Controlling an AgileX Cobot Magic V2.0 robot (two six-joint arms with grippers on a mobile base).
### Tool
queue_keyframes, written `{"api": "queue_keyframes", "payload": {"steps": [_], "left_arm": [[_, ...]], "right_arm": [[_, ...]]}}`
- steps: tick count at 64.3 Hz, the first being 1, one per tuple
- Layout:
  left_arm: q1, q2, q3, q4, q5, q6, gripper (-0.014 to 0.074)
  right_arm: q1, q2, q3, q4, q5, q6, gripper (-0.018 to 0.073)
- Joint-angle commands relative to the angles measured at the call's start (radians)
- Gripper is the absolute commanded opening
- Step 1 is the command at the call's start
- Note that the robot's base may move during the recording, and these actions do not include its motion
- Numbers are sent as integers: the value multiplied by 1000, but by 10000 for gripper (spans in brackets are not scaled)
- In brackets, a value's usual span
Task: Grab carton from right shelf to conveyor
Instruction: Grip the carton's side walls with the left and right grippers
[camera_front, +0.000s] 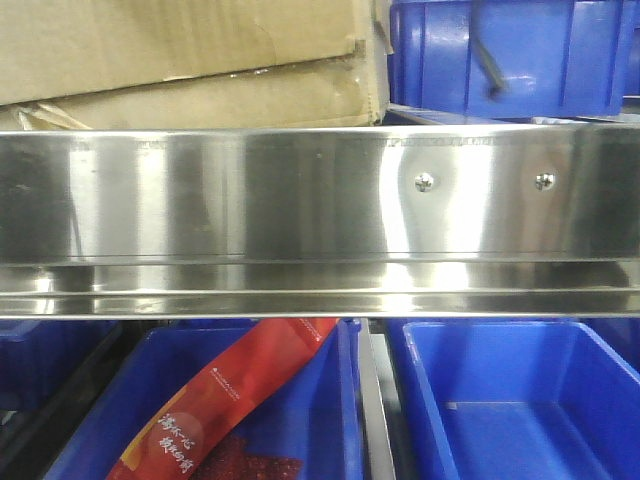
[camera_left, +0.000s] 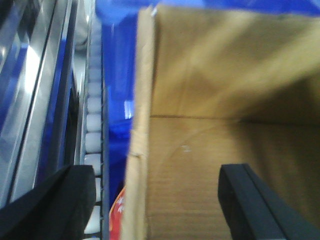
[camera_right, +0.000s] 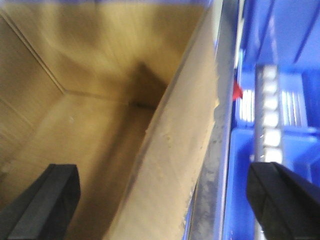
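The worn brown carton (camera_front: 190, 60) sits on top of the steel shelf, behind its mirror-like front rail (camera_front: 300, 200) with two screws. In the left wrist view I look down into the open carton (camera_left: 225, 125); my left gripper (camera_left: 155, 200) is open and straddles the carton's left wall, one finger (camera_left: 55, 205) outside, the other (camera_left: 255, 200) inside. In the right wrist view my right gripper (camera_right: 165, 200) is open and straddles the carton's right wall (camera_right: 180, 150), one finger (camera_right: 50, 200) inside, the other (camera_right: 280, 200) outside. The conveyor is out of view.
Blue plastic bins stand beside the carton on the shelf (camera_front: 510, 55) and on the level below (camera_front: 510, 400). A red snack packet (camera_front: 230, 400) lies in the lower left bin. A strip of white rollers (camera_left: 92, 140) runs along the carton's left side.
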Motion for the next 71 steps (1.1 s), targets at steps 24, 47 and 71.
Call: {"api": "queue_keyframes", "payload": {"steps": [24, 47, 71], "left_arm": [[6, 55, -8, 20, -8, 8, 26], [6, -10, -17, 15, 38, 8, -7], [-12, -217, -78, -18, 232, -70, -10]], "right_arm": [[3, 72, -10, -8, -12, 2, 273], [3, 19, -17, -16, -12, 2, -68], [3, -152, -26, -16, -12, -41, -68]]}}
